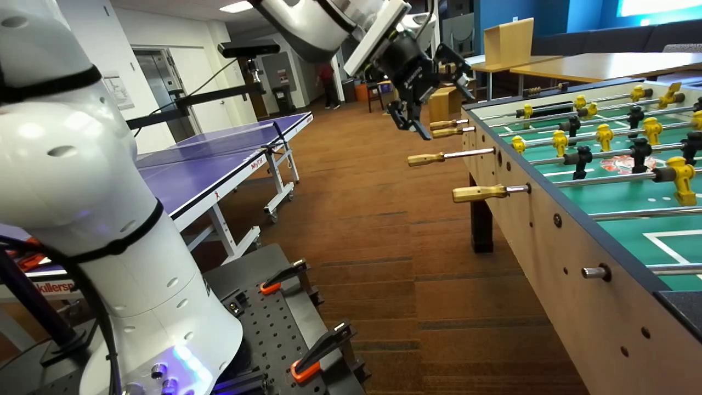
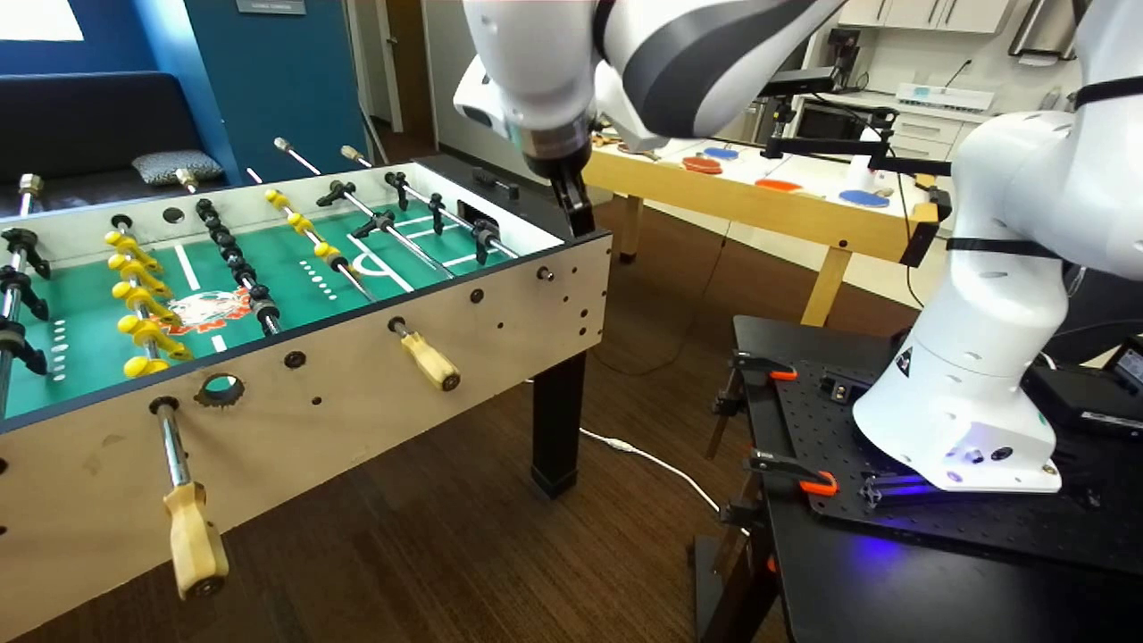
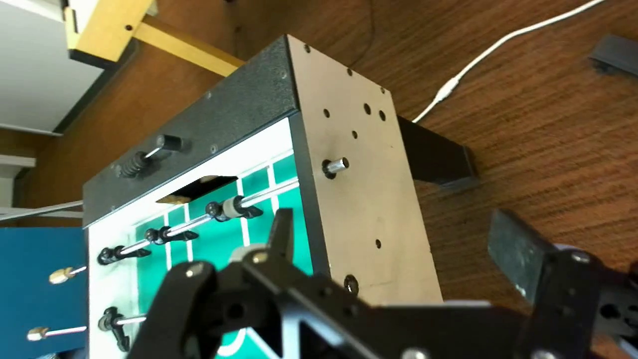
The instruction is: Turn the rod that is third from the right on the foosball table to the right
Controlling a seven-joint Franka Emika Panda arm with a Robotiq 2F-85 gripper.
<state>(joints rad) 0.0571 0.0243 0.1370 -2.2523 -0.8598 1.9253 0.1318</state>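
The foosball table [image 1: 554, 241] has light-wood sides, a green field and yellow and black figures; it also shows in an exterior view [image 2: 357, 411]. The rod's tan handle [image 1: 480, 193] sticks out of its side, third from the end with the bare rod stub. This handle [image 2: 431, 361] tilts downward in an exterior view. It is out of the wrist view. My gripper [image 1: 445, 113] is open and empty, raised in the air apart from the handle. In the wrist view my gripper's [image 3: 398, 244] wide-apart fingers frame the table's wooden side; nothing is between them.
Other tan handles [image 1: 426, 159] [image 2: 195, 540] stick out along the same side. A bare rod stub [image 3: 338, 165] is near the table's corner. A blue ping-pong table [image 1: 197, 175] and a wooden table with paddles [image 2: 759, 210] stand nearby. A white cable [image 2: 661, 460] lies on the floor.
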